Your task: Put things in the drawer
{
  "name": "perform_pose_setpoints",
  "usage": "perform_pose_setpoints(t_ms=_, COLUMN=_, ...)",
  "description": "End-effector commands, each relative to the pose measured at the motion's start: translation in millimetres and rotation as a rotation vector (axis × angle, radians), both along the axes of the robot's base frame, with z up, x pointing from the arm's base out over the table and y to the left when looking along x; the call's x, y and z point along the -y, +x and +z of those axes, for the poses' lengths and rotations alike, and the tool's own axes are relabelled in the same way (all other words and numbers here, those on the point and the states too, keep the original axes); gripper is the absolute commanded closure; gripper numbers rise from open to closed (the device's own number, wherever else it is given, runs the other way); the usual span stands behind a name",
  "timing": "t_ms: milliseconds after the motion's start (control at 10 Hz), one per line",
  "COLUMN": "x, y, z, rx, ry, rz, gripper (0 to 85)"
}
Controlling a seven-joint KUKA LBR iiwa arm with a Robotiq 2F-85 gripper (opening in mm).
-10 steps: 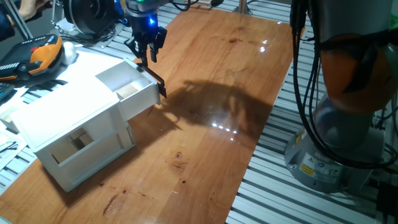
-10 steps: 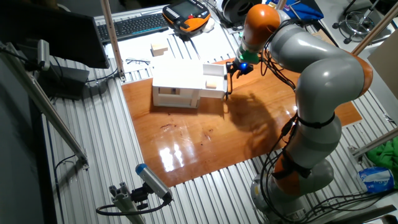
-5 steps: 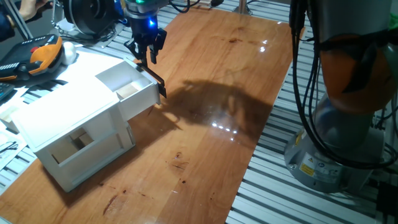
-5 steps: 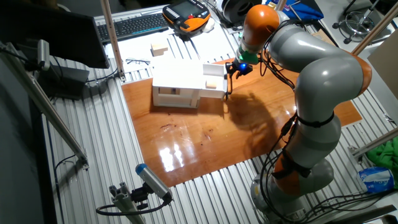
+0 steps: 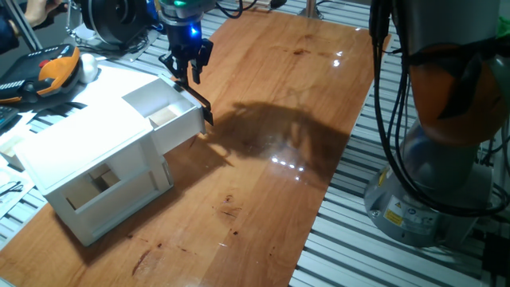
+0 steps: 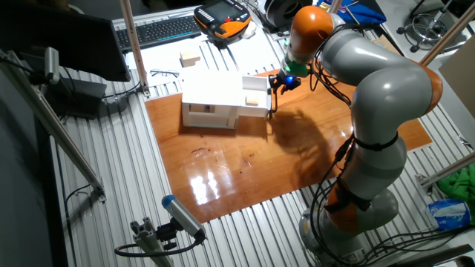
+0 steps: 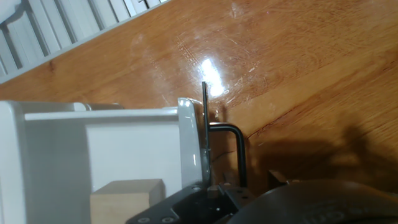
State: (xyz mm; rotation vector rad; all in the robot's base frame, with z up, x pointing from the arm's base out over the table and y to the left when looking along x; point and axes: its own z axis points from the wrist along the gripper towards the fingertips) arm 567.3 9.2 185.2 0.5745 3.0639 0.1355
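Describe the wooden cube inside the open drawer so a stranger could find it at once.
Start at the white cabinet on the wooden table. Its drawer is pulled out, with a black handle. The cube sits inside it, the only beige thing between white walls.

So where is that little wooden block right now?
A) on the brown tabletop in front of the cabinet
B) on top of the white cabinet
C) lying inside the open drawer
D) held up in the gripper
C: the wooden block lies inside the pulled-out drawer, while the gripper hangs beside the drawer's front and carries nothing.
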Motion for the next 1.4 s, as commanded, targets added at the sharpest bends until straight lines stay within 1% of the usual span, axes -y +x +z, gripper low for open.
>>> perform_pose_setpoints(t_ms=0, x=0.1, y=0.1, z=-0.3, rx=0.000, ry=-0.002, rz=0.000, gripper=51.0)
perform_pose_setpoints(t_ms=300, x=-0.4, y=0.8, z=-3.6, rx=0.000, ry=-0.005, rz=0.003, gripper=51.0)
perform_pose_setpoints(t_ms=900, x=-2.1, y=2.0, z=-10.8, rx=0.002, ry=-0.002, rz=0.008, gripper=51.0)
perform_pose_setpoints(t_ms=1000, x=-2.1, y=2.1, z=-11.4, rx=0.002, ry=-0.002, rz=0.008, gripper=68.0)
perform_pose_setpoints(t_ms=1100, x=-2.3, y=2.1, z=-11.5, rx=0.002, ry=-0.002, rz=0.011, gripper=68.0)
perform_pose_setpoints(t_ms=1200, x=-2.4, y=2.1, z=-11.7, rx=0.001, ry=-0.002, rz=0.014, gripper=85.0)
perform_pose_setpoints(t_ms=1300, x=-2.9, y=2.2, z=-12.1, rx=0.001, ry=-0.002, rz=0.014, gripper=85.0)
